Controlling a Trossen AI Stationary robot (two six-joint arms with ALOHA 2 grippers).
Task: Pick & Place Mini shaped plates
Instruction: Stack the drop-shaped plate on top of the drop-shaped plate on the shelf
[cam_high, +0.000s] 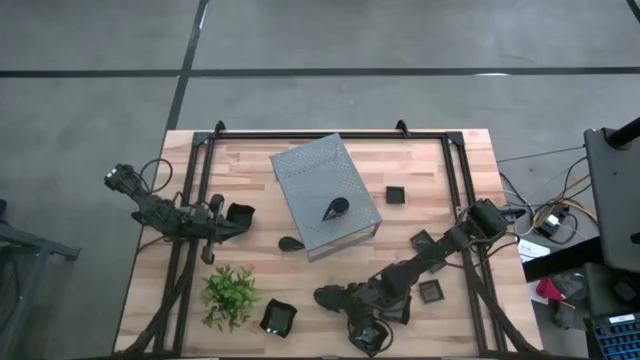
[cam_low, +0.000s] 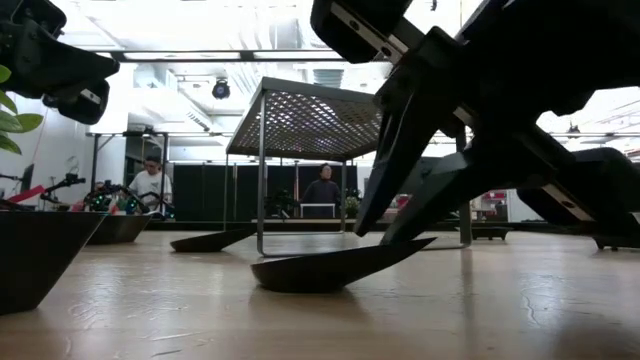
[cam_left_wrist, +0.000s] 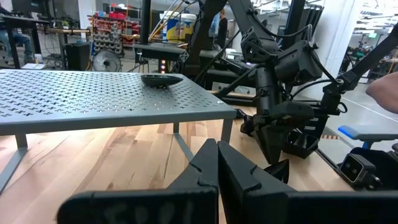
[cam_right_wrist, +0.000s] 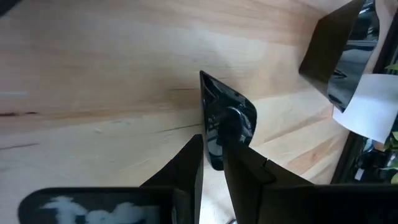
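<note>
We see the right gripper (cam_high: 330, 296) low over the desk (cam_high: 450, 180) near its front edge, jaws still part open around the rim of a leaf plate (cam_right_wrist: 227, 121) whose body rests on the wood; the low view shows the same plate (cam_low: 335, 268) lying on the surface with the dark fingers (cam_low: 400, 150) still apart at its raised tip. The left gripper (cam_high: 238, 222) waits at the desk's left side with its jaws together, just beside a square plate (cam_high: 240, 214). On top of the grey box (cam_high: 325, 195) at the desk's centre sits another leaf plate (cam_high: 335, 209), and one more (cam_high: 291, 243) lies on the wood at the box's front left corner. Square plates are scattered to the right (cam_high: 396, 195) and at the front (cam_high: 277, 318), the latter near the plant (cam_high: 230, 292). In the room behind we make out two people, one (cam_low: 150, 185) at left and another (cam_low: 322, 190) beyond the box
</note>
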